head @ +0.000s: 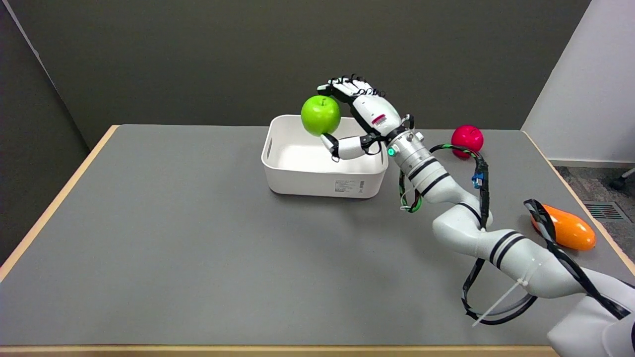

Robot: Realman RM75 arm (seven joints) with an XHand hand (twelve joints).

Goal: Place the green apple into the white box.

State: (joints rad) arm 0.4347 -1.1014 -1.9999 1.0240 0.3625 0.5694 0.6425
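Green apple held aloft over the white box; release outstanding.

The green apple (320,115) is clear of the table (163,238), stem up, pinched between the upper fingers and thumb of the robot hand (357,116); it appears to hang above the white box (322,184), over the far side of the cavity, though depth cannot be fixed from one view; the box interior shows nothing inside; judged status: pick-up and carry complete, lowering and letting go remain; a red fruit (467,139) and an orange object (565,228) lie well apart on the table's right side, untouched.
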